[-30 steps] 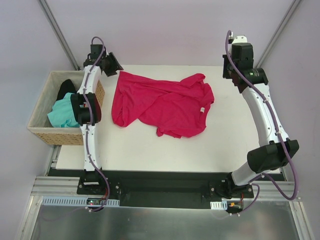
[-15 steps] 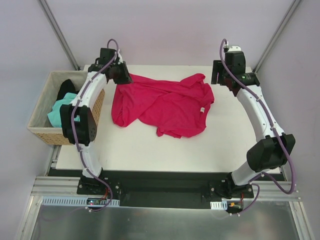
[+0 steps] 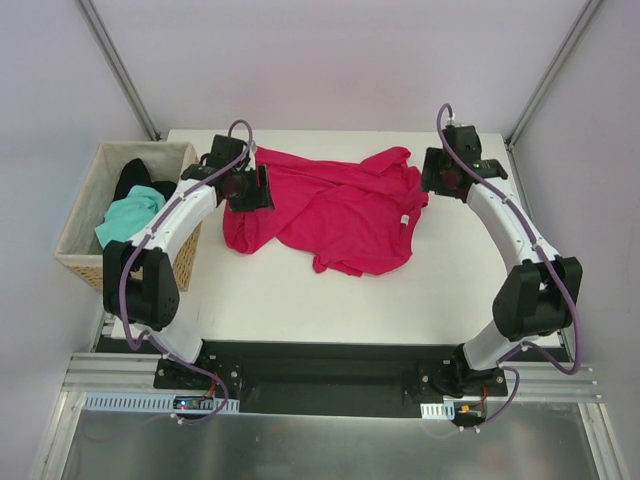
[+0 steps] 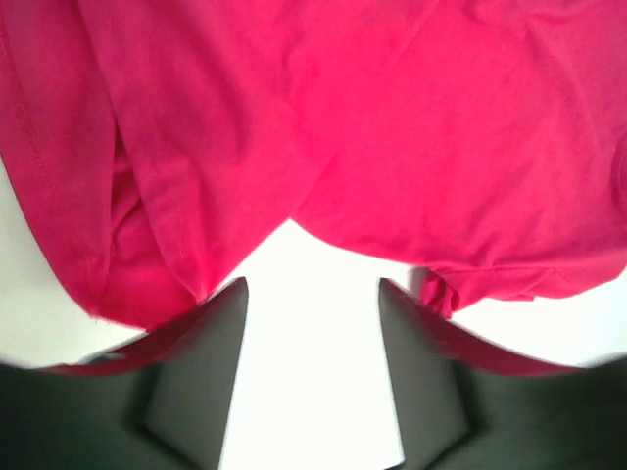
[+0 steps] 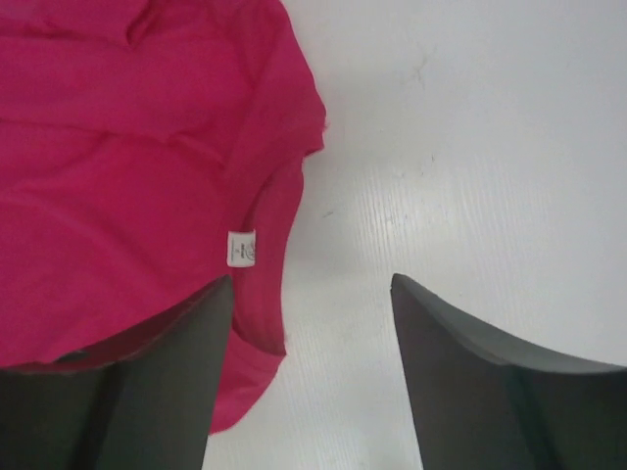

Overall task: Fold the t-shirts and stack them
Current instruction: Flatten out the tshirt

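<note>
The crimson t-shirt (image 3: 325, 210) is shown lying crumpled and unfolded on the white table (image 3: 300, 300), between the two grippers, with its long axis running from one gripper to the other across the table's width. Its broader, bunched end is directed toward the left gripper (image 3: 262, 190), while the end bearing the small white label (image 5: 241, 247) is directed toward the right gripper (image 3: 430, 175). The left gripper is positioned over the shirt's left margin. In the left wrist view its fingers (image 4: 196, 382) are seen spread apart with only bare table between them. A notch in the cloth's edge is found just beyond the fingertips, and folds of cloth extend ahead and to both sides. Nothing is clamped there. The right gripper is placed at the shirt's right margin, likewise with its jaws parted and nothing held. In the right wrist view the curved cloth edge is seen crossing just ahead of one finger (image 5: 167, 382), the label lies just beyond that fingertip, and bare table is seen ahead of the other finger. The mint-green t-shirt (image 3: 128, 218) and the black t-shirt (image 3: 135, 180) are seen heaped in the wicker basket (image 3: 85, 270), which stands beside the table's edge, outward of the left gripper on the side away from the crimson shirt.
</note>
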